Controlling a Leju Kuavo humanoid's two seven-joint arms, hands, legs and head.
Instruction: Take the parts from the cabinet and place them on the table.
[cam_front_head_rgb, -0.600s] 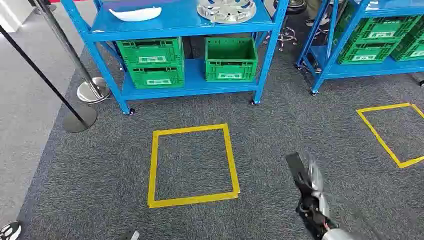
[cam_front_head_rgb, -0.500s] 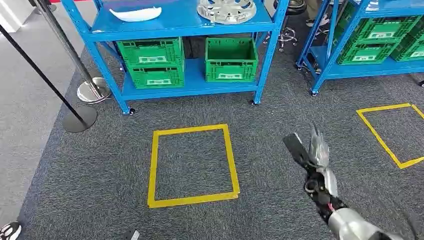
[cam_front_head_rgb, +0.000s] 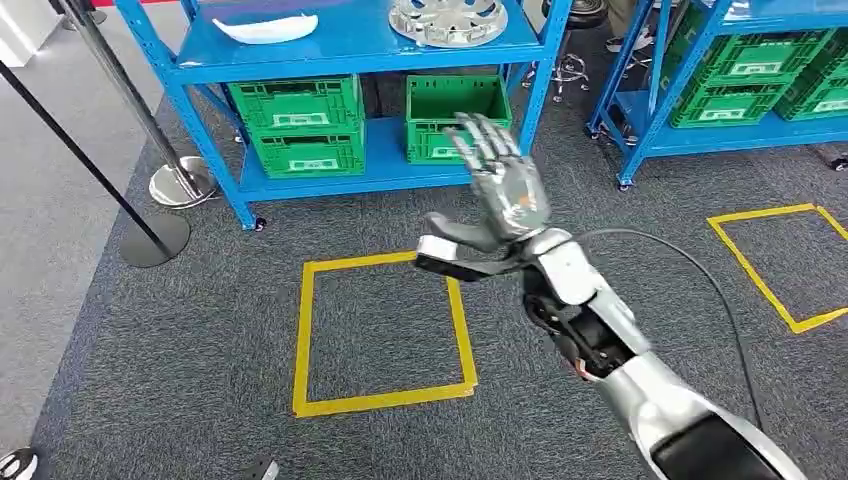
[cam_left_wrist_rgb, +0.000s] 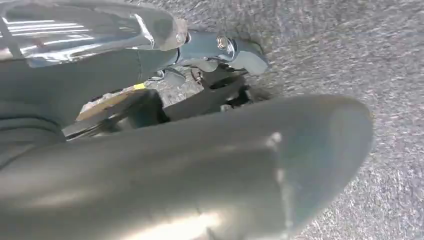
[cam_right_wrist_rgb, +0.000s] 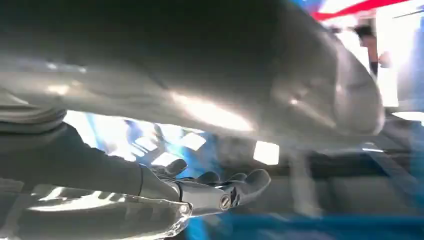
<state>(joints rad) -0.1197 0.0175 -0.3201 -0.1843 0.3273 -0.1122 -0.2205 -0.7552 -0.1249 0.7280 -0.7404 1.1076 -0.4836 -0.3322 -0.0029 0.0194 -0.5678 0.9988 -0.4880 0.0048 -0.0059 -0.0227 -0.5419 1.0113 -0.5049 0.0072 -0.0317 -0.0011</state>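
On the top shelf of the blue cabinet (cam_front_head_rgb: 360, 50) lie a white curved part (cam_front_head_rgb: 265, 27) and a silver wheel cover (cam_front_head_rgb: 447, 20). My right hand (cam_front_head_rgb: 500, 190) is raised in front of the cabinet's lower shelf, fingers spread, thumb out to the side, holding nothing. It stands well below and short of both parts. In the right wrist view the same hand (cam_right_wrist_rgb: 210, 192) reaches toward blurred blue shelving. In the left wrist view my left hand (cam_left_wrist_rgb: 215, 55) hangs over grey carpet with nothing in it.
Green crates (cam_front_head_rgb: 300, 125) and an open green crate (cam_front_head_rgb: 458, 115) fill the lower shelf. A yellow taped square (cam_front_head_rgb: 385, 330) marks the carpet before the cabinet. Barrier posts (cam_front_head_rgb: 150, 235) stand at the left. A second blue rack (cam_front_head_rgb: 740, 90) is at the right.
My right arm has swung up from low at the lower right to the middle of the picture, the hand now spread before the cabinet. The parts have not moved.
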